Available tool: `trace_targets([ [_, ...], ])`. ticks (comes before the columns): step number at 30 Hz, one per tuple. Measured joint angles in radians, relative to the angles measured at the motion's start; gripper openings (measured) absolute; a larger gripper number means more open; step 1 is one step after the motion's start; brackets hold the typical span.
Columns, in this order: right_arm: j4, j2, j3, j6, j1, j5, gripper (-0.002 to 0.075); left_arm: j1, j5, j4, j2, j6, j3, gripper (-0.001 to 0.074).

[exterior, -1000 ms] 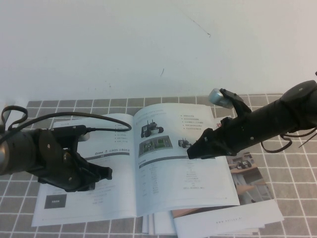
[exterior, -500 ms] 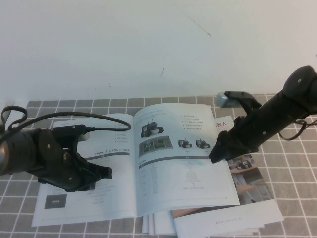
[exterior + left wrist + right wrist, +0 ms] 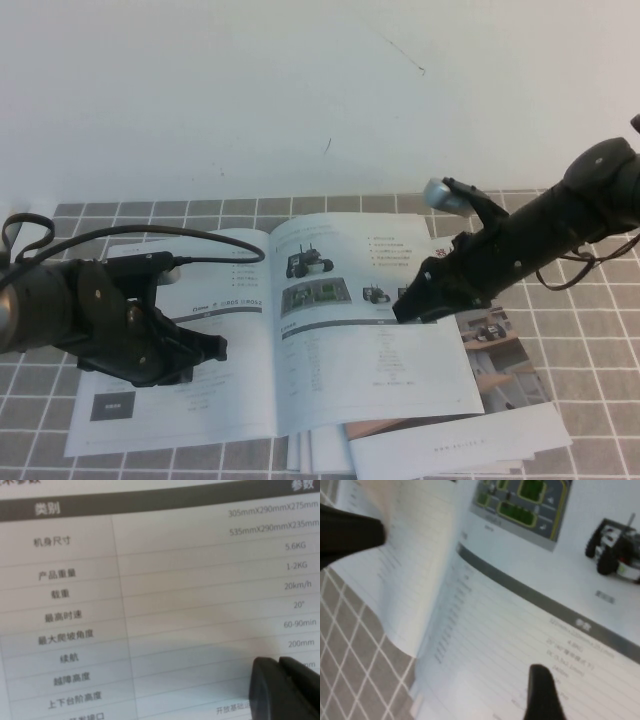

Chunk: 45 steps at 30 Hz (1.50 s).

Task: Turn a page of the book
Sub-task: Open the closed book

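The book [image 3: 330,350] lies open on the grey tiled mat. Its right-hand page [image 3: 370,370] shows wheeled-robot photos above a spec table [image 3: 560,615]. My right gripper [image 3: 402,306] hovers low over that page's outer part, open. In the right wrist view one of its fingers [image 3: 350,530] is seen against the left-hand page near the centre fold and the other finger [image 3: 542,695] is over the table print, with the right gripper [image 3: 455,605] holding nothing. My left gripper [image 3: 212,350] rests on the left-hand page, and the left wrist view shows this left gripper [image 3: 282,680] shut, fingers pressed together on a spec table.
A brochure with a brown room photo [image 3: 505,350] sticks out from under the book at the right. Loose white sheets [image 3: 460,445] lie under its front edge. The left arm's black cable [image 3: 215,238] loops over the left page. A white surface lies behind the mat [image 3: 590,400].
My right gripper pulled back to the right towards the page's edge half a second ago, and has now come back left over the page's outer part. The left gripper has not moved.
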Motion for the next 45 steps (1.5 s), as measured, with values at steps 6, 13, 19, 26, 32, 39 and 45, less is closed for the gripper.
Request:
trace_targets([
  [6, 0.016, 0.000, -0.072, -0.014, 0.002, 0.061, 0.0408, 0.000, 0.000, -0.008, 0.000, 0.000, 0.000, -0.0005],
  [13, -0.238, 0.000, -0.128, 0.135, 0.002, 0.059, 0.0408, 0.000, 0.000, -0.010, 0.002, 0.000, 0.000, -0.0004],
  [19, -0.309, 0.029, -0.128, 0.180, 0.002, 0.059, 0.0408, 0.000, 0.000, -0.010, 0.002, 0.000, 0.000, -0.0004],
  [26, -0.313, 0.048, -0.128, 0.187, 0.002, 0.059, 0.0408, 0.000, 0.000, -0.010, 0.002, 0.005, 0.000, -0.0004],
  [32, -0.289, 0.048, -0.128, 0.172, 0.002, 0.062, 0.0408, 0.000, 0.000, -0.010, 0.002, 0.009, 0.000, -0.0004],
  [39, -0.197, 0.050, -0.128, 0.128, 0.002, 0.071, 0.0408, 0.000, 0.000, -0.010, 0.002, 0.010, -0.001, -0.0004],
  [45, -0.123, 0.050, -0.128, 0.090, 0.002, 0.102, 0.0408, 0.000, -0.002, -0.010, 0.002, 0.011, -0.001, -0.0004],
])
